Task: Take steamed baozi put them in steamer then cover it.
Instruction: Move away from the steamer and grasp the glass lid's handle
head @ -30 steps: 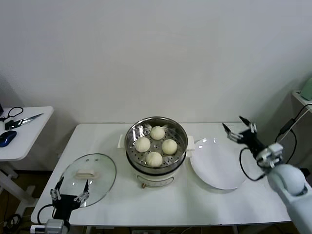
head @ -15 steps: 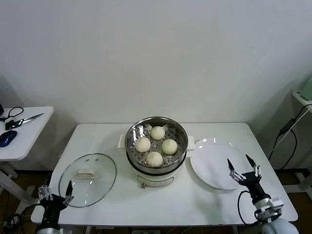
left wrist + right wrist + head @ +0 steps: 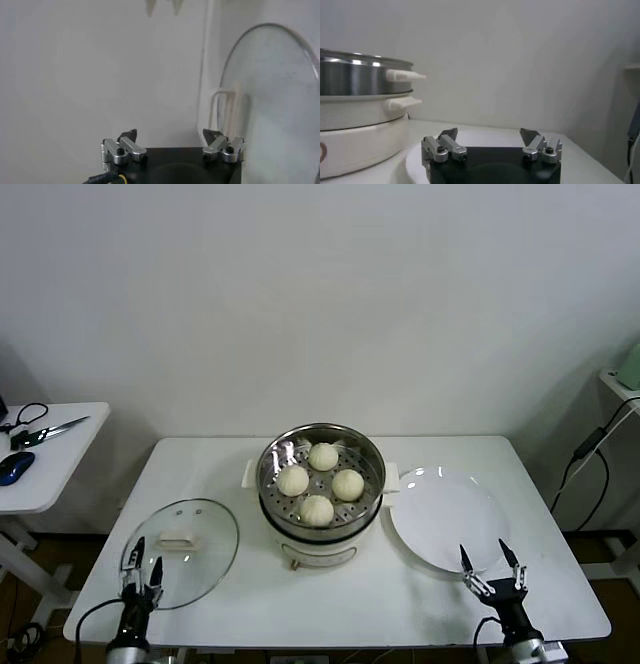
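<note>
Four cream baozi (image 3: 320, 483) in shiny steamer (image 3: 321, 480); glass cover (image 3: 180, 552) at 8 o'clock, white table (image 3: 350, 604). Left gripper (image 3: 141, 561), right gripper (image 3: 490, 562) spread wide, empty.

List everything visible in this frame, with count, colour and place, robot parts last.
Smooth round dough buns: four, cream-white, on the perforated tray inside the steamer.
Round stainless-steel steamer pot: one, shiny steel on cream-white base, table centre.
Round clear glass lid: one, cream-white handle, flat on the table left of the steamer.
Flat round plate: one, white, right of the steamer.
Rectangular table: one, white.
Side table: one, white, far left, holding scissors.
Left gripper: jaws open, at the lid's near edge.
Right gripper: jaws open, at the plate's near edge.
</note>
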Robot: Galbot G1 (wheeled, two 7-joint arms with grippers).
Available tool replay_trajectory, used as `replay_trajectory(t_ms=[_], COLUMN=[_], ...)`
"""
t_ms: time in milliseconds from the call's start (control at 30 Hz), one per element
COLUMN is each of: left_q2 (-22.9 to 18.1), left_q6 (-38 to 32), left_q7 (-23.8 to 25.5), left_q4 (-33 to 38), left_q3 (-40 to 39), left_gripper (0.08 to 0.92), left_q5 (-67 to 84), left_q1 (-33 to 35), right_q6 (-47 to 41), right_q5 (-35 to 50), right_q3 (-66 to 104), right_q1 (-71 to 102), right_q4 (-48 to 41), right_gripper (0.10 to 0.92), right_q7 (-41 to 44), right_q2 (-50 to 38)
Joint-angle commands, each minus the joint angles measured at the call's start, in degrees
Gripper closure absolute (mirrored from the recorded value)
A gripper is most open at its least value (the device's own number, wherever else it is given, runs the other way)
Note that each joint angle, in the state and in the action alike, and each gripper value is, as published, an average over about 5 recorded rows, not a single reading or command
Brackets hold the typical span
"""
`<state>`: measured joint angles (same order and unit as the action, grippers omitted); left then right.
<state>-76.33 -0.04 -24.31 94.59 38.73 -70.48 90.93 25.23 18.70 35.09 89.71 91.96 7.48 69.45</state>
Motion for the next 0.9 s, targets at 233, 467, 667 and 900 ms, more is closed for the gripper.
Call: replay_trajectory(t_ms=[233,467,667,900], left_q2=[-0.95,-0.65,0.25,1.62], left_q6=[-0.85,-1.26,-1.34,-1.66], left_q7=[-2.92,-2.72,-2.71,-2.29], left_q4=[-11.06,-14.23,-16.47,-18.27], left_q3=[-0.81,-1.42,-1.54,-1.44], left_gripper=[0.177,0.177,0.177,0.294], left_q5=[-8.8,-9.0,-8.49,-8.05], left_q1=[-8.03,-12.64,-15.34,-16.94], right_q6=[4.37,4.71,4.94,5.08], right_q5=[-1.33,-1.43,-1.97,-2.63], right_q3=[0.86,1.13,0.93,0.81], right_q1=[3.07,3.96,4.36,4.32], right_q4=[-2.21,-1.58,-1.26,-1.03], right_gripper=[0.203,0.203,0.203,0.203], right_q7=[-0.11,-0.09,0.03,-0.02], right_q2=[2.28,2.46,2.89,3.24])
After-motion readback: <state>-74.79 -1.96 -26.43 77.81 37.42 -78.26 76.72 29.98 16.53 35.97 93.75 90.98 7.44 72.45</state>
